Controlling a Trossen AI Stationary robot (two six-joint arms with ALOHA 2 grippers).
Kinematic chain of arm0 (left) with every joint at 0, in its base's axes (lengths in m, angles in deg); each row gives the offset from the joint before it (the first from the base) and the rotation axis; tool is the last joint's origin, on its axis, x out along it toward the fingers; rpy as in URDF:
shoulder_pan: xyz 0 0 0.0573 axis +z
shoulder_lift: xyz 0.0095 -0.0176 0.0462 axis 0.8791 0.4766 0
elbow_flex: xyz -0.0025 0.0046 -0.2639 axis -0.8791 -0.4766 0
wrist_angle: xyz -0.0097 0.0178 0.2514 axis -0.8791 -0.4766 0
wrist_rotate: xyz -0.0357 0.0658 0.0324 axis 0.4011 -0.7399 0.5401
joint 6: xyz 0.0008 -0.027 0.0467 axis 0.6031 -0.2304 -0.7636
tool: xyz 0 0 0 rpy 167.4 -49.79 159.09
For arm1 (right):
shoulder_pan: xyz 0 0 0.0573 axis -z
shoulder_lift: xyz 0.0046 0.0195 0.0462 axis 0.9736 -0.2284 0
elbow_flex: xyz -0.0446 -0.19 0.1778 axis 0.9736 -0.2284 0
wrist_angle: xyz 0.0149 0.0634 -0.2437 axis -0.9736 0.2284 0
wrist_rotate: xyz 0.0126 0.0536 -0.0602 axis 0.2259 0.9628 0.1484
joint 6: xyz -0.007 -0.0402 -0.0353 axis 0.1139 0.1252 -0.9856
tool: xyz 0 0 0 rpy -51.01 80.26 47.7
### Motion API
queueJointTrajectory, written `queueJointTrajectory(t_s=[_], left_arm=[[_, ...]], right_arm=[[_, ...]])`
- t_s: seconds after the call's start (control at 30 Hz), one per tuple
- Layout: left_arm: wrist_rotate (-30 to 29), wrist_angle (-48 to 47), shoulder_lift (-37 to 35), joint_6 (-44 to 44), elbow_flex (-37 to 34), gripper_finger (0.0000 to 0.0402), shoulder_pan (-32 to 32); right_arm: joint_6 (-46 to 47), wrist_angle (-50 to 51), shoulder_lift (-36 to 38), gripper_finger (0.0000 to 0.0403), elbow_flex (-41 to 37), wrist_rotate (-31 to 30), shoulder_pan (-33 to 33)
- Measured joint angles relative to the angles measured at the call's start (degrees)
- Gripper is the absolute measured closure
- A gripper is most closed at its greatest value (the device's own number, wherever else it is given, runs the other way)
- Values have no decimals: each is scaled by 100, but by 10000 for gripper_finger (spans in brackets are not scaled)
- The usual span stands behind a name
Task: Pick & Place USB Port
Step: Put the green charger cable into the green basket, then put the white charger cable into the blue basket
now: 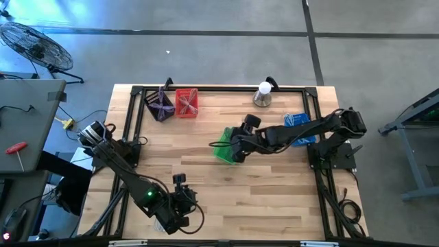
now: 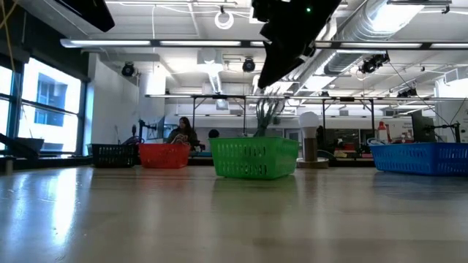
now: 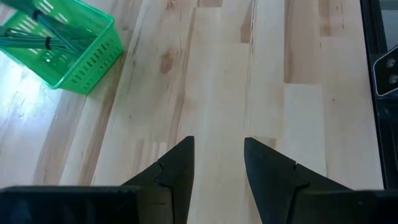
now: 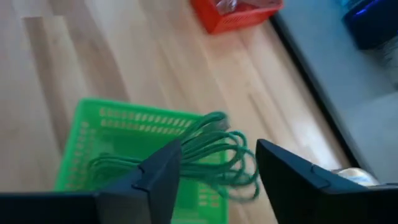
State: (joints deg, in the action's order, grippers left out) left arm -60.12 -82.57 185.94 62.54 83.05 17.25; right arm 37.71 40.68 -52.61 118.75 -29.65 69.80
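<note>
A green mesh basket (image 1: 221,152) (image 2: 254,158) (image 3: 68,46) stands on its base at the table's middle. A bundle of green cable (image 4: 217,158) lies in it, and its loops rise above the rim (image 2: 265,117). My right gripper (image 1: 234,145) (image 4: 217,146) hovers open just above the basket. Its fingers stand on either side of the cable loops, and I see no contact. My left gripper (image 1: 180,185) (image 3: 219,142) waits open over bare wood near the table's near edge, pointing toward the right side. No separate USB port shows.
A red basket (image 1: 186,103) and a dark purple one (image 1: 160,105) sit at the far left, and a blue basket (image 1: 298,128) lies under the right arm. A white bulb on a metal base (image 1: 263,95) stands at the far edge. Black rails frame the table (image 1: 206,88).
</note>
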Motion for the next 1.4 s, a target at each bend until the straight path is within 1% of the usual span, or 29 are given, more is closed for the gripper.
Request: queueJointTrajectory(t_s=[0.13, 0.23, 0.33, 0.4, 0.5, 0.57, 0.63, 0.73, 0.8, 0.87, 0.93, 1.0, 1.1, 1.27, 1.4], left_arm=[[-1, -19, 0, 0, 0, 266, 1], [-2, -22, 0, 3, 0, 266, 0], [-38, -125, 0, 106, 0, 266, 0], [-32, -380, 0, 372, 0, 266, -21], [238, -927, 0, 1183, -2, 266, -175], [528, -1245, 0, 1939, -2, 266, -356], [825, -1390, 0, 2874, -2, 266, -562], [1145, -1349, 0, 4380, -2, 266, -880], [1197, -1349, 0, 5400, -2, 266, -1091], [1194, -1426, 52, 6104, -2, 266, -1262], [1274, -1767, 147, 6903, -2, 266, -1424], [1562, -2143, 276, 7579, -2, 266, -1523], [2017, -2404, 489, 8063, -6, 266, -1555], [2344, -2332, 744, 8259, -4, 266, -1472], [2909, -2310, 944, 8439, -4, 266, -1345]], right_arm=[[-185, -75, 0, 179, 0, -386, 0], [-198, -94, 0, 168, 0, -589, 2], [-198, -80, 0, 163, 0, -523, 2], [-133, -6, 0, 163, 0, -321, 2], [51, 283, 0, 166, 0, 65, -14], [188, 515, 0, 166, 0, 278, -16], [305, 693, -3, 165, -2, 429, -16], [397, 754, -4, 164, -2, 522, -16], [396, 733, -4, 166, -2, 544, -16], [386, 668, -4, 168, -2, 559, -16], [371, 579, -4, 168, -2, 575, -16], [318, 506, -4, 169, -2, 637, -16], [216, 401, -7, 169, -2, 730, -16], [92, 175, -7, 169, -4, 799, -36], [-70, -77, -20, 169, -4, 806, -102]])
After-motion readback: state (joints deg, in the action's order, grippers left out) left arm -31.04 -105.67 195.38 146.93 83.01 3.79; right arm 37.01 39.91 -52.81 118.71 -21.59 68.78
